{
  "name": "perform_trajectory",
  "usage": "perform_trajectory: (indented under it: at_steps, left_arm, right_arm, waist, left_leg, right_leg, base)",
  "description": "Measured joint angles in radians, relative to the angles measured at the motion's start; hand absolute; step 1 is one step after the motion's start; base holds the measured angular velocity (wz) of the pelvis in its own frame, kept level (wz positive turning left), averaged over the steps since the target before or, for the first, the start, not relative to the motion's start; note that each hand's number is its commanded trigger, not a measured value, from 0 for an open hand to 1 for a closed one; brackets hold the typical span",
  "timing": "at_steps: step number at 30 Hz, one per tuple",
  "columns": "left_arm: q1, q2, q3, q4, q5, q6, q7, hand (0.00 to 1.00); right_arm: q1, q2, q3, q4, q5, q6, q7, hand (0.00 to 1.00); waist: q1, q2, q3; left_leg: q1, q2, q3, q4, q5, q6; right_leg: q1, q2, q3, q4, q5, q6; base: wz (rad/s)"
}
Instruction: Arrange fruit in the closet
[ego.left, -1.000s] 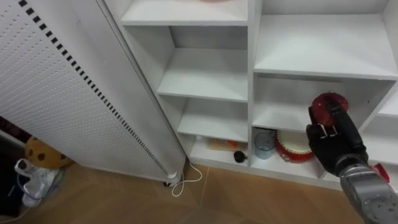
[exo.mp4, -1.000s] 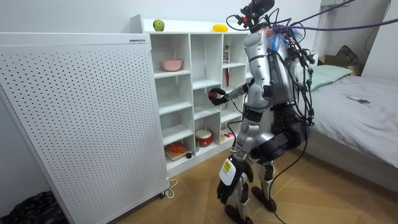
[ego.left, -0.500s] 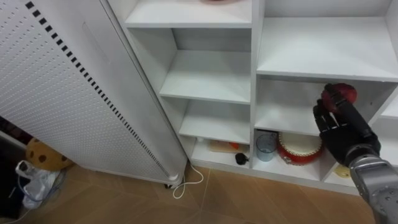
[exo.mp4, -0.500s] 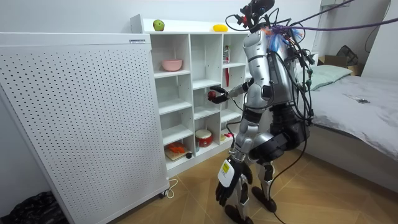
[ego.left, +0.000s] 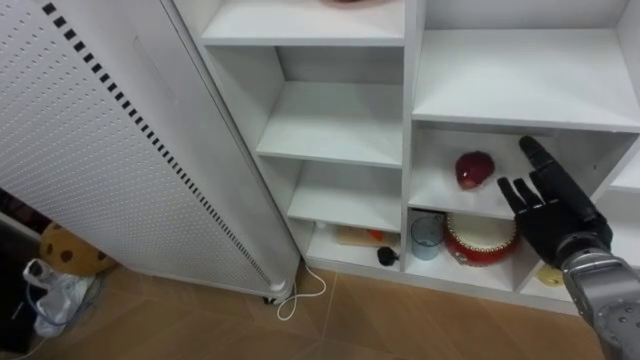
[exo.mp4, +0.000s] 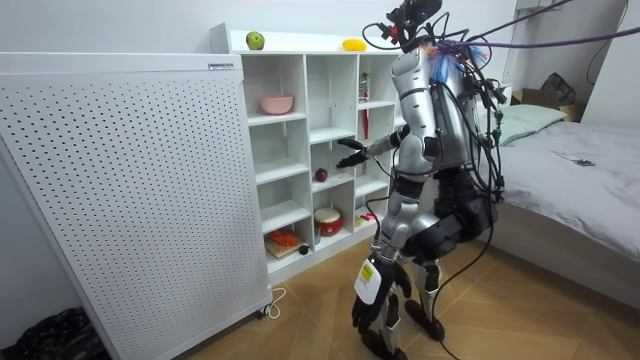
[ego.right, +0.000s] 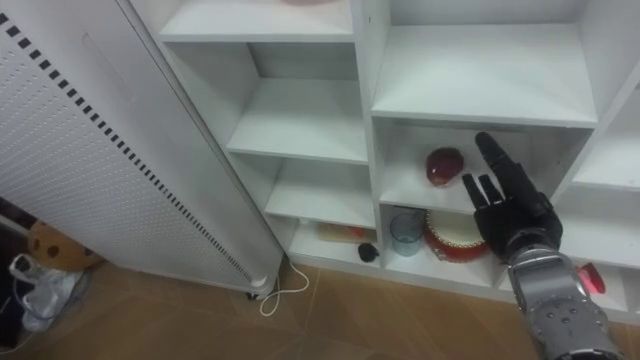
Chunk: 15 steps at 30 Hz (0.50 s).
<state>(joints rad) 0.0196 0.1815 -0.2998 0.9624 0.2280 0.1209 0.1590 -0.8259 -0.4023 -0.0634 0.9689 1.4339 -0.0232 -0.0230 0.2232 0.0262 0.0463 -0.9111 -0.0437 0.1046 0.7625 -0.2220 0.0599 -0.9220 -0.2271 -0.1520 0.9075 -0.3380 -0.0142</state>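
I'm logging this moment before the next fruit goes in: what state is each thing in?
red apple: lying on the shelf above the cup, held by nothing.
right hand: open, right of the apple, apart from it.
cup: upright, bottom shelf.
green apple: sitting on the closet top.
left hand: hanging by the robot's side.

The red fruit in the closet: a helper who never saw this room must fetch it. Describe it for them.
Find the white closet beside the perforated panel and take its middle column. In the second compartment up from the floor, the red fruit sits alone, near the robot's open right hand. It is round and dark red, unlike the wide red drum one compartment below.
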Motion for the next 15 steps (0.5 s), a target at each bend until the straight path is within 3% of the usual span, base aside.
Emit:
perform_trajectory:
  at_steps: [8, 13, 15]
  left_arm:
    - [0.015, 0.008, 0.000, -0.005, 0.000, 0.001, -0.028, 0.00]
    - [0.023, 0.011, 0.000, -0.014, 0.000, 0.006, -0.068, 0.00]
    - [0.024, 0.014, 0.000, -0.013, -0.001, 0.006, -0.078, 0.00]
  right_arm:
    - [0.000, 0.000, 0.000, 0.001, -0.010, 0.001, 0.001, 0.00]
    - [0.005, -0.006, 0.004, 0.097, -0.016, 0.019, 0.038, 0.00]
    - [0.016, -0.011, 0.012, 0.162, -0.046, 0.028, 0.054, 0.00]
  waist:
    - [0.000, 0.000, -0.0001]
    - [0.000, 0.004, 0.0010]
    - [0.005, 0.007, 0.0017]
  left_leg:
    - [0.002, 0.001, 0.000, 0.002, -0.001, 0.002]
    - [0.048, 0.002, -0.016, -0.003, -0.006, 0.002]
    - [0.084, 0.008, -0.023, -0.015, -0.017, 0.001]
  right_leg:
    - [0.005, 0.002, -0.003, -0.004, 0.002, 0.004]
    - [0.065, 0.002, -0.025, -0.024, 0.001, 0.004]
    - [0.106, 0.015, -0.026, -0.047, 0.000, 0.010]
  base:
    - [0.00]
    - [0.03]
    - [-0.03]
